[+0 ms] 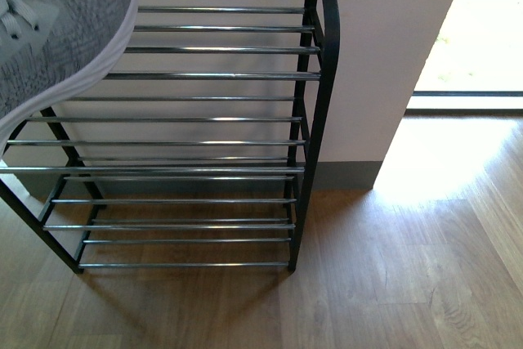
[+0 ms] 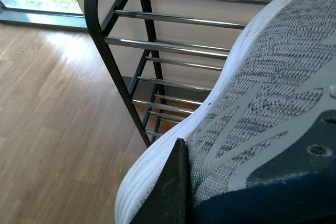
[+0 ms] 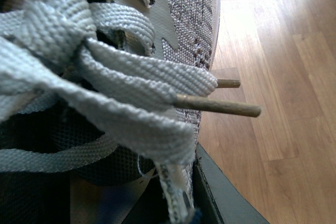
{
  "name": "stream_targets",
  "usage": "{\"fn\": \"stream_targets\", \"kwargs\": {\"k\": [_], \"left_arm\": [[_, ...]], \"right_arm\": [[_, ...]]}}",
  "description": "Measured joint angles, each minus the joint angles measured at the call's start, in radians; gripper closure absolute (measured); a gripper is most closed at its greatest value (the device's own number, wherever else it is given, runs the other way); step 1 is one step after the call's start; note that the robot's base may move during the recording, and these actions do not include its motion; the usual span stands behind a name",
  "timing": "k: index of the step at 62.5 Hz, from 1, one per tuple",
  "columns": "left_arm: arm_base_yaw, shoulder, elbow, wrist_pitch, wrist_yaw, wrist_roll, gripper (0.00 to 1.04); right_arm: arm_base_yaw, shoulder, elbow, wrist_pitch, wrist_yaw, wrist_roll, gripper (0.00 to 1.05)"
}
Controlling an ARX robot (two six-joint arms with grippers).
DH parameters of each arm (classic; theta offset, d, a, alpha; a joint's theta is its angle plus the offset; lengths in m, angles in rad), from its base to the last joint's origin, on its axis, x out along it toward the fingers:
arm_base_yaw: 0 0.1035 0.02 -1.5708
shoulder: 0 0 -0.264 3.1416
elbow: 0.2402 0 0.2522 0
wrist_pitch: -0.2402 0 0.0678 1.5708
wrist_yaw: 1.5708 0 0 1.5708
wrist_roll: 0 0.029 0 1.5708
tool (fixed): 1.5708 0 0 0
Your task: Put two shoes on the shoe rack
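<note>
The shoe rack is seen beyond the left fingers, which are pinched on a grey shoe so it can be set on top. The other shoe is pinched by the right fingers and held off the floor.

Soft, bumpy grey knitted cloth is being shown on the shoe. Its white sole is being seen as rubbery and a bit rough, not shiny. Light is being bounced off the shoe rack's smooth, shiny metal rods, and its black frame is being seen as smooth painted metal. Flat woven cloth laces with hard, smooth tips are being shown on the second shoe. Sunlight is being caught by the smooth wooden floor.
</note>
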Motion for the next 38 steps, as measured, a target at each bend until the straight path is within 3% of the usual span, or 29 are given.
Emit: {"fn": "stream_targets", "kwargs": {"k": [38], "left_arm": [[0.000,0.000,0.000,0.000,-0.001,-0.001,1.03]], "right_arm": [[0.000,0.000,0.000,0.000,0.002,0.000,1.02]]}}
